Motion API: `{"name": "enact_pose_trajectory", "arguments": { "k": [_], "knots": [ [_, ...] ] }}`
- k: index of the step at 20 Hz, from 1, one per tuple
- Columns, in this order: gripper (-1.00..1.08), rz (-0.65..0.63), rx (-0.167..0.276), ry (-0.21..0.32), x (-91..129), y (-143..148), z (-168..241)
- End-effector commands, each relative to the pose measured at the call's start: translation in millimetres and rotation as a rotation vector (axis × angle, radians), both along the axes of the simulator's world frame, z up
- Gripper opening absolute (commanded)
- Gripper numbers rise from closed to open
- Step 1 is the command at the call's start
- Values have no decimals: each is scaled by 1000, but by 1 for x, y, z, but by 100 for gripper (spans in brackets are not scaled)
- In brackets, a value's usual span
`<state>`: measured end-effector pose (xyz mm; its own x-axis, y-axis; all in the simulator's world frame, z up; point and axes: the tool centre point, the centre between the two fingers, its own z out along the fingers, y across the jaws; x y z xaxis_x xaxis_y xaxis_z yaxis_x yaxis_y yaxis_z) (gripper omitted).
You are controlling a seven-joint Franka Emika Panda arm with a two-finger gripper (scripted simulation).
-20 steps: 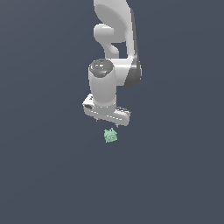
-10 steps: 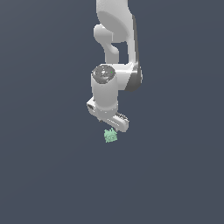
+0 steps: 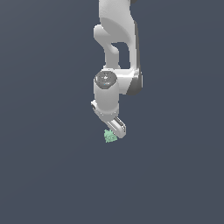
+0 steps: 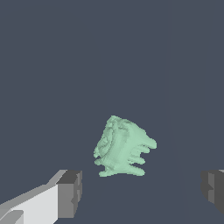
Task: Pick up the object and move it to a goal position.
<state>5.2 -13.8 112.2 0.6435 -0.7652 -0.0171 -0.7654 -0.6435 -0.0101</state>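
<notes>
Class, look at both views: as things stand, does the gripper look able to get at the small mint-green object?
Probably yes. In the wrist view the object lies between the two open fingertips, with nothing else near it. In the exterior view the gripper sits right at it.

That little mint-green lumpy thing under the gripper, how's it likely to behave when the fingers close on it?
The object looks rigid, and it is tiny beside the gripper, so it is probably light. Its lumpy, spiky sides give the open fingers uneven contact, so it may twist or shift. Its irregular shape makes rolling unlikely.
</notes>
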Motion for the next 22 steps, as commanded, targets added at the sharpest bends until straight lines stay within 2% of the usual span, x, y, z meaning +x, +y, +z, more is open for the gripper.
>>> {"name": "enact_pose_trajectory", "arguments": {
  "k": [1, 12, 22],
  "knots": [
    [100, -68, -3, 1, 0, 1, -5],
    [100, -319, -15, 2, 1, 3, -21],
    [100, -413, -20, 1, 2, 4, -27]
  ]
}}
